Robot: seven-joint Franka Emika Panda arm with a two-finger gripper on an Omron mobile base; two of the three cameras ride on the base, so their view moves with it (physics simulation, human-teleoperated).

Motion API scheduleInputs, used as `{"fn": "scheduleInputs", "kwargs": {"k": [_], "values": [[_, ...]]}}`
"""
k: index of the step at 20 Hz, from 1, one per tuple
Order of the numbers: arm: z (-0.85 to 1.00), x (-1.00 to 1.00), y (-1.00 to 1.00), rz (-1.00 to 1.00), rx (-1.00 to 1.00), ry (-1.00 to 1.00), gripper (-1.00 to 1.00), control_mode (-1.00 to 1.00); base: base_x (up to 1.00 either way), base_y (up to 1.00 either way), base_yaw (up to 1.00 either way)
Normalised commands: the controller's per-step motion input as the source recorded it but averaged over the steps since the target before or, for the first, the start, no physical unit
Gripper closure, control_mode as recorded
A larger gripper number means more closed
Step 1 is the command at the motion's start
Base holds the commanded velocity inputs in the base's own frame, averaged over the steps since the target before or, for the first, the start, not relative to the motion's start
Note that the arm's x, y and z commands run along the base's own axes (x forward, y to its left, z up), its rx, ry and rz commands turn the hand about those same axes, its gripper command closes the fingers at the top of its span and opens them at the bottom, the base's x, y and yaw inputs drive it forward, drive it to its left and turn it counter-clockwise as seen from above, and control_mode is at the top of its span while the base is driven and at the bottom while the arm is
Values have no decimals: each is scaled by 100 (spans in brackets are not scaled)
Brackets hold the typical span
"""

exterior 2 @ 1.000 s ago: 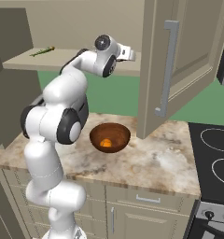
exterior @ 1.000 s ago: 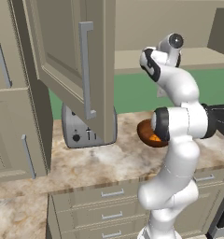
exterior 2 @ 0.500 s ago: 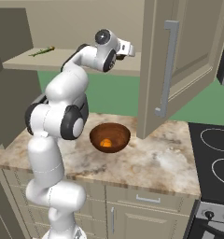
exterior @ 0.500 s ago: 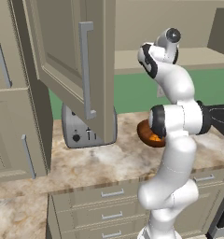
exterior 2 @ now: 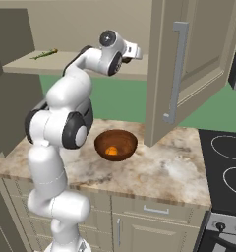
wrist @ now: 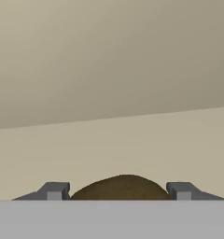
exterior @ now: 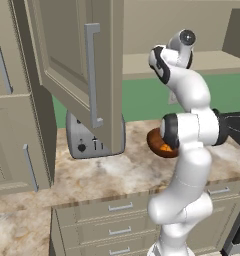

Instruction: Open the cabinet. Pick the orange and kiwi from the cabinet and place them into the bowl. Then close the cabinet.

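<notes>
Your claw (wrist: 118, 191) sits clamped on the kiwi (wrist: 119, 186), a dull brown, rounded fruit, above the cabinet (exterior 2: 189, 64) shelf's beige floor.

The kiwi (wrist: 121, 187) is cut off by the hand view's lower band (just its brown top shows). The arm hides half the bowl (exterior: 157, 145) in the left base view.
</notes>
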Motion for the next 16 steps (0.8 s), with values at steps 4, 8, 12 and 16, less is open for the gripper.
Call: {"fn": "scheduleInputs", "kwargs": {"k": [4,8,12,16], "values": [[31,-69,0,0,0,-18,100,-100,0,0,0],[46,-94,0,0,0,-18,100,-100,0,0,0],[27,-100,0,0,0,-14,100,-100,0,0,0],[47,-100,-1,-3,3,-11,100,-100,0,0,0]]}}
